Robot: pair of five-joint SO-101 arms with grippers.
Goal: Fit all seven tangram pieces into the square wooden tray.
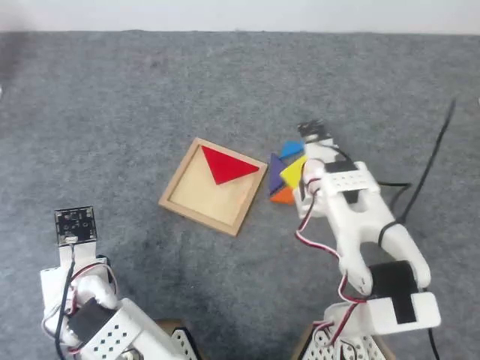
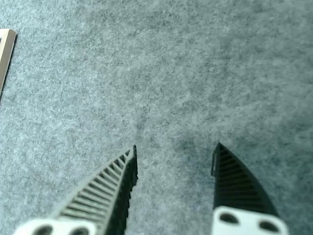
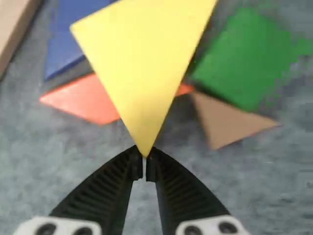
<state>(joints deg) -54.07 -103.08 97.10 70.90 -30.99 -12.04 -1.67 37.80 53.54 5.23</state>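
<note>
The square wooden tray point(image 1: 180, 204) lies tilted at the table's middle with a red triangle point(image 1: 225, 165) in its far corner. Right of it sits a cluster of pieces: blue point(image 1: 291, 148), purple point(image 1: 275, 171), orange point(image 1: 283, 196). My right gripper point(image 3: 145, 164) is shut on the corner of the yellow triangle point(image 3: 142, 63), held above an orange piece point(image 3: 83, 100), a dark blue piece point(image 3: 68, 39), a green piece point(image 3: 239, 63) and a brown triangle point(image 3: 227, 122). From above, the yellow triangle point(image 1: 294, 172) shows beside the right arm. My left gripper point(image 2: 173, 156) is open over bare carpet at the front left.
Grey carpet point(image 1: 112, 97) covers the table. A corner of another wooden thing shows in the left wrist view. A black cable point(image 1: 431, 172) runs along the right side. The left arm's base point(image 1: 82, 300) sits at the front left.
</note>
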